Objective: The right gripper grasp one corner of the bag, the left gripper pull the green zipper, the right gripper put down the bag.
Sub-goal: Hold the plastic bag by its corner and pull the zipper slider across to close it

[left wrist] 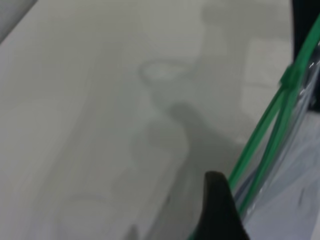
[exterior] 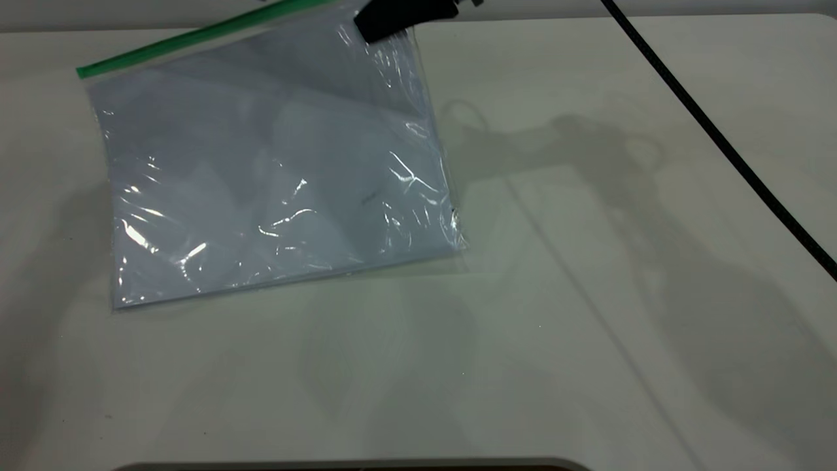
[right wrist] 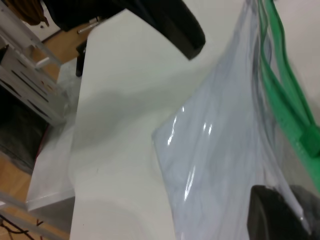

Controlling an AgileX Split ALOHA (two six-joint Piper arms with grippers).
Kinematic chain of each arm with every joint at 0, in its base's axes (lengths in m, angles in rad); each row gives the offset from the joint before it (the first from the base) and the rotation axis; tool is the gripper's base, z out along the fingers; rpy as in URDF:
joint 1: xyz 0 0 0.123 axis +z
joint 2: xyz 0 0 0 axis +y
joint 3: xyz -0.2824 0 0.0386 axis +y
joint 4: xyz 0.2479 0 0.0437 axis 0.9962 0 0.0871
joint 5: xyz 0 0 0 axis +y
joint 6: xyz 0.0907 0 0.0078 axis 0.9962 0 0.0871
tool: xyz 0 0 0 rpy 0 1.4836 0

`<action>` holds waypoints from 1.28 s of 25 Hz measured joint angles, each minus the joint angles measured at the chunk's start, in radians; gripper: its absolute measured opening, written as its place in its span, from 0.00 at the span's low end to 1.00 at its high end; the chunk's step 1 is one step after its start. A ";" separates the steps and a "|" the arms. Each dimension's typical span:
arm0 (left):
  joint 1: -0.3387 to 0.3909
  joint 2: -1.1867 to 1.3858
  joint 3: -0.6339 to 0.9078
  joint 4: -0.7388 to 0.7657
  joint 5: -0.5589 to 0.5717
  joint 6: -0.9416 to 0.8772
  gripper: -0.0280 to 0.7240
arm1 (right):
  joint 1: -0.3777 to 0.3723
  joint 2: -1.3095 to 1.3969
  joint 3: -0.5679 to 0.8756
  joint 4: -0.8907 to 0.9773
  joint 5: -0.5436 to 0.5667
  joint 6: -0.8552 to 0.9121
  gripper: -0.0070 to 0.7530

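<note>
The right gripper (exterior: 402, 19) has its fingers closed on the far right corner of the bag (exterior: 274, 183), lifting that edge off the bench (exterior: 588, 327). The green zipper (exterior: 196, 36) runs leftward. Left gripper (left wrist: 220, 210) sits beside it, fingers open.

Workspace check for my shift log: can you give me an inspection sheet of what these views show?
Surface: pale table, shadows across it.
Job's things: bag with paper inside, upper right corner raised; green zipper split open along part of its length.
Clutter: nothing seen.
Grippers: right gripper shut on the bag's corner; left gripper beside the zipper.
Cables: black cable crossing the table's right side.
Surroundings: wooden floor, grey shelving.
</note>
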State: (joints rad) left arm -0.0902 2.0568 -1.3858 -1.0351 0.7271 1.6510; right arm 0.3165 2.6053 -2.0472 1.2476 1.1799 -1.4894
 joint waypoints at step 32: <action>0.000 0.073 -0.017 -0.013 0.187 0.050 0.78 | 0.101 0.000 -0.001 -0.014 -0.011 -0.068 0.05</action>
State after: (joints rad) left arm -0.0902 2.1297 -1.4024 -1.0477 0.9137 1.7007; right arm 0.4180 2.6053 -2.0479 1.2335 1.1684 -1.5569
